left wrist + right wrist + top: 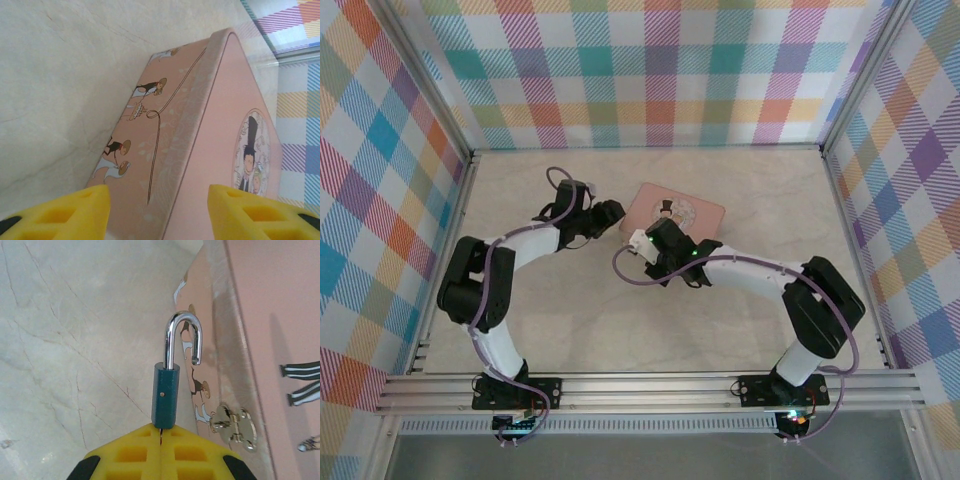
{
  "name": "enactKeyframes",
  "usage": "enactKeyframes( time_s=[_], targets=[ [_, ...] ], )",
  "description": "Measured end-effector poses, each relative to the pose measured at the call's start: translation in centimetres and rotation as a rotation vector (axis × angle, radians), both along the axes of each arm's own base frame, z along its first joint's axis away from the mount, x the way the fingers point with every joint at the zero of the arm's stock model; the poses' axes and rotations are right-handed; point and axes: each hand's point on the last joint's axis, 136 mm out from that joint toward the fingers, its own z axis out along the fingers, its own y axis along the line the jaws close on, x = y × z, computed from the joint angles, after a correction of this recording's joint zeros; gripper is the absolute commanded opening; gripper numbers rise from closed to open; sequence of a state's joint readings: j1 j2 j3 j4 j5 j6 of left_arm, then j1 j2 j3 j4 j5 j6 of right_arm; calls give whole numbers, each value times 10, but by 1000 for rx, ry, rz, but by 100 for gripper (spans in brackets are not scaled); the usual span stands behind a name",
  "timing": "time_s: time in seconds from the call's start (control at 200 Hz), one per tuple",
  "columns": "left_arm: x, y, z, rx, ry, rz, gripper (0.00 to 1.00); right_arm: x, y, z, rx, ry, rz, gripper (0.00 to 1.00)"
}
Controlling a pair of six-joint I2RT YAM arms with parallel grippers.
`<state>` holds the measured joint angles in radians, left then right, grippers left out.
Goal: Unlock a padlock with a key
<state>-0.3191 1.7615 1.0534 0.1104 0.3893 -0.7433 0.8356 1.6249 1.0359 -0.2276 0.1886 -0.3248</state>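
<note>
Right end effector (pixel 161 432): clenched on the lower end of the padlock (pixel 165 395). The padlock body stands upright directly beyond the fingertips, with the shackle (pixel 182 335) pointing away from them. One shackle leg sits in the body; the other hangs free outside it.

Just right of the padlock, and little farther out than the fingertips, the metal clasp sits on the pink tin (pixel 270 315), at the lid's edge. To the left of the padlock is bare worktop (pixel 75 340).

Left end effector (pixel 157 210): released, fingers (pixel 75 212) apart, grasping nothing. The tin's short edge runs ahead from the gap between them. Whether they touch the tin cannot be determined.
</note>
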Motion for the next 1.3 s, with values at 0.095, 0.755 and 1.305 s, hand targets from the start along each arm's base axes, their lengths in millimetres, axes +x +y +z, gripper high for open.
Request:
enactKeyframes(
  time_s=[0.095, 0.755, 1.305],
  targets=[
    [-6, 9, 9, 3, -17, 17, 56, -1, 1, 14, 40, -12, -13, 0],
    [-79, 44, 38, 95, -70, 14, 100, -58, 17, 10, 146, 126, 19, 0],
    [-146, 90, 27, 203, -30, 91, 100, -98, 37, -37, 95, 279, 37, 0]
  ],
)
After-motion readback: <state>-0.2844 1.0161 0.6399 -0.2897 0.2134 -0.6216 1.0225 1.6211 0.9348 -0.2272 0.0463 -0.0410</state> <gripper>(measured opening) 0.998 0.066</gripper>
